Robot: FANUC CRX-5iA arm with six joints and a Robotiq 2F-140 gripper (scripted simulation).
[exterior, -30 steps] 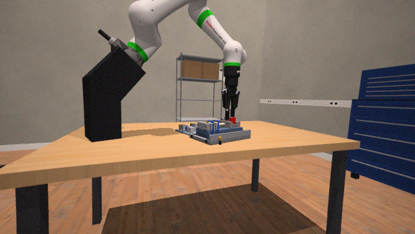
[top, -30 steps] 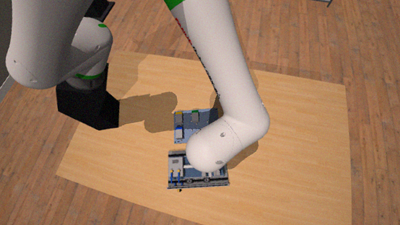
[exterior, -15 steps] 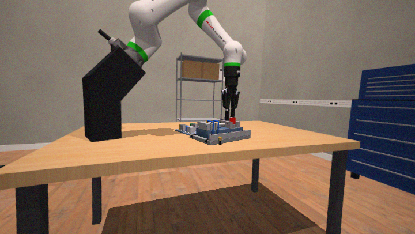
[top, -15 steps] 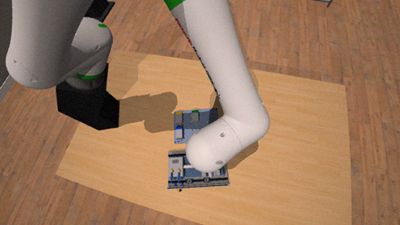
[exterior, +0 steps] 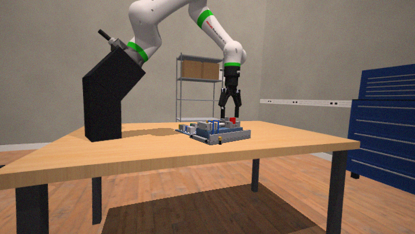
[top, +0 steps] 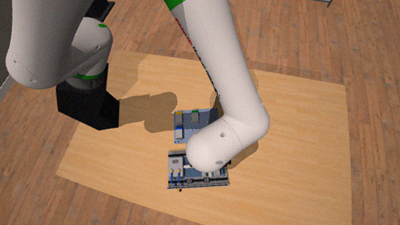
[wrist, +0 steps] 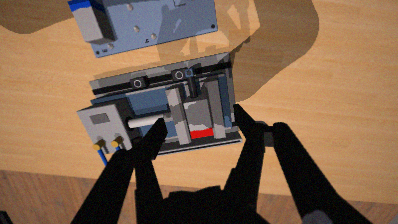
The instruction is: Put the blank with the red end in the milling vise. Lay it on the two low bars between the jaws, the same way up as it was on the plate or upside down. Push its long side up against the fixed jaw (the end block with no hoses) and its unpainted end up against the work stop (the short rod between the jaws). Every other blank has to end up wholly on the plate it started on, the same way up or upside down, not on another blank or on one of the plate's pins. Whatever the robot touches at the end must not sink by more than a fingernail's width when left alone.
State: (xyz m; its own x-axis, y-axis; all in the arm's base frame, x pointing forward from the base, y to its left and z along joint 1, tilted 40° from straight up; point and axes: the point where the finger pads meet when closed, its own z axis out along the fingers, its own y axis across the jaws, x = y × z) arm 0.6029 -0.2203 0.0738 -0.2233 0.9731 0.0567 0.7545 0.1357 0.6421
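You get even, bright light from above. Soft brown arm shadows fall on the desk beyond and to one side of the fingers, and a dark patch lies on the floor beneath it. Nothing glares. Edges look coarse and blocky, and small parts under the fingers stay smeared.
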